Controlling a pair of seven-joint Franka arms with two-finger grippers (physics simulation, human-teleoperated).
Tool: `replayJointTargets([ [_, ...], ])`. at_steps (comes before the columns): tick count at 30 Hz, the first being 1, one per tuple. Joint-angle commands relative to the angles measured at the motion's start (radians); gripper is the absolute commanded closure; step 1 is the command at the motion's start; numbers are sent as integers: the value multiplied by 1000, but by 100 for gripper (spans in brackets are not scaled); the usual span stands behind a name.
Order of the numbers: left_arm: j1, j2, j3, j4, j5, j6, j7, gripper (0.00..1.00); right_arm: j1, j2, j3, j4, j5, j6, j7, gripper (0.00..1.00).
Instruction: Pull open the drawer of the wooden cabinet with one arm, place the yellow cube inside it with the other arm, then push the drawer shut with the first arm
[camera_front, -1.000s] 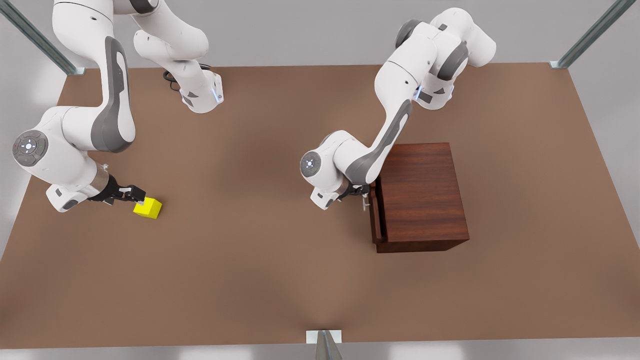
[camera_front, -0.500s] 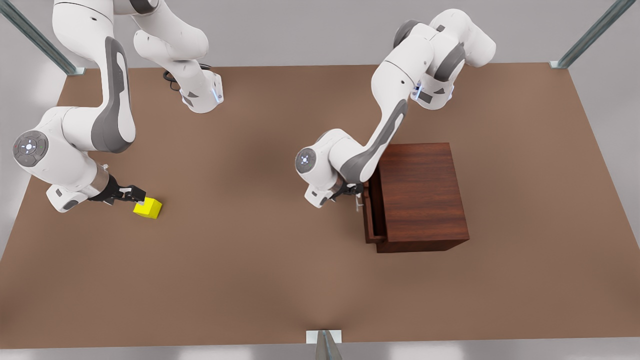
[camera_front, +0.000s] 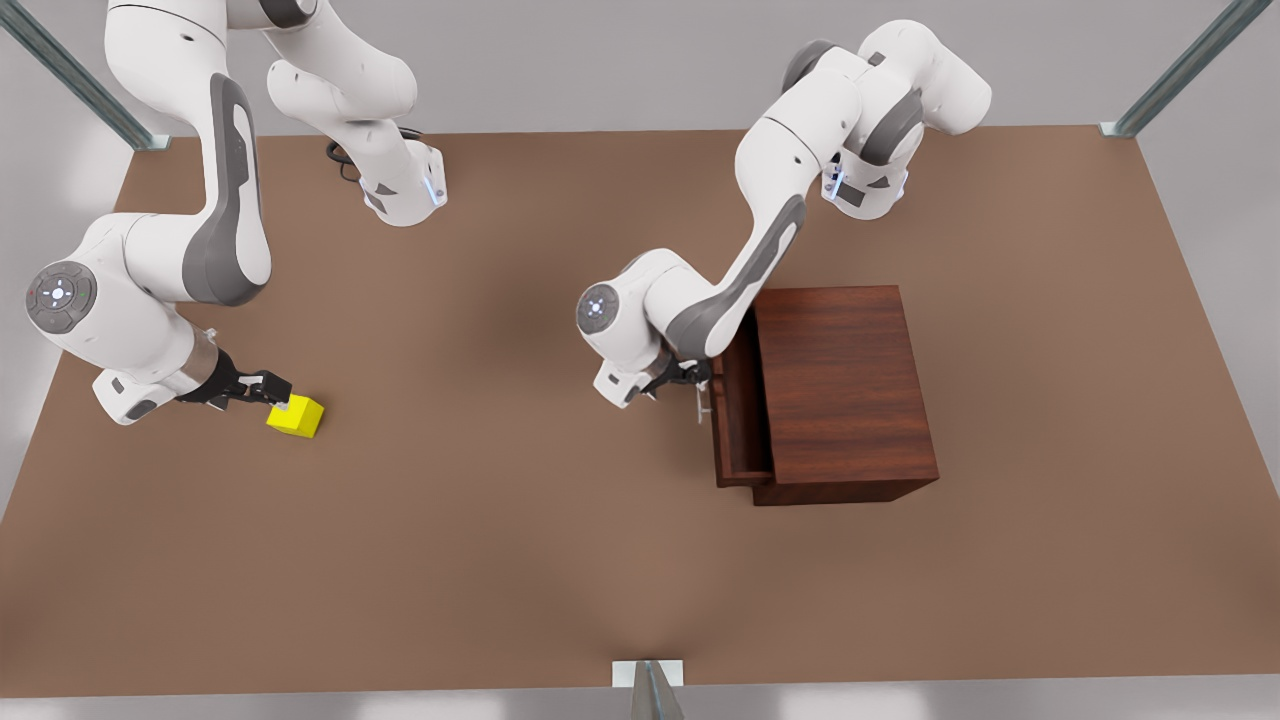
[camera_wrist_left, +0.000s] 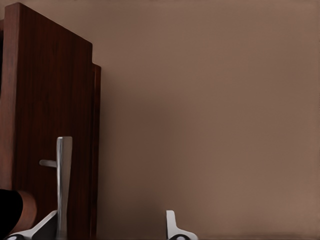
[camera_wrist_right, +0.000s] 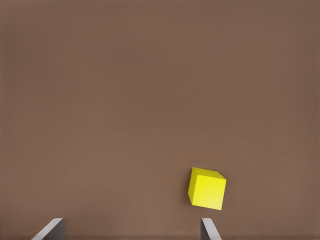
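The wooden cabinet (camera_front: 845, 390) stands on the front view's right with its drawer (camera_front: 740, 425) pulled partway out toward the front view's left. My left gripper (camera_front: 697, 378) is at the drawer's silver handle (camera_front: 703, 405). In the left wrist view the handle (camera_wrist_left: 64, 185) lies against one of the fingers (camera_wrist_left: 47, 226), and the left gripper (camera_wrist_left: 110, 227) is open. The yellow cube (camera_front: 296, 416) sits on the table at the front view's left. My right gripper (camera_front: 270, 390) is open just short of the yellow cube (camera_wrist_right: 207, 189), which lies ahead of one fingertip (camera_wrist_right: 207, 227), apart from it.
The brown table (camera_front: 500, 540) has metal posts at its far corners and a metal bracket (camera_front: 648, 680) at the middle of the near edge. Both arm bases stand along the far edge. A black cable (camera_front: 343, 160) loops by one base.
The drawer has slid farther out toward the front view's left, and the left gripper moved with its handle. The right arm and the cube have not moved.
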Motion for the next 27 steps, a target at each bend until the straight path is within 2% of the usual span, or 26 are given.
replayJointTargets([
  [1, 0, -1, -2, 3, 2, -7, -33, 0, 0, -1, 0, 0, 1, 0, -2, 0],
  [27, -42, 48, -16, 74, 0, -9, -90, 0, 0, -1, 0, 0, 1, 0, -3, 0],
])
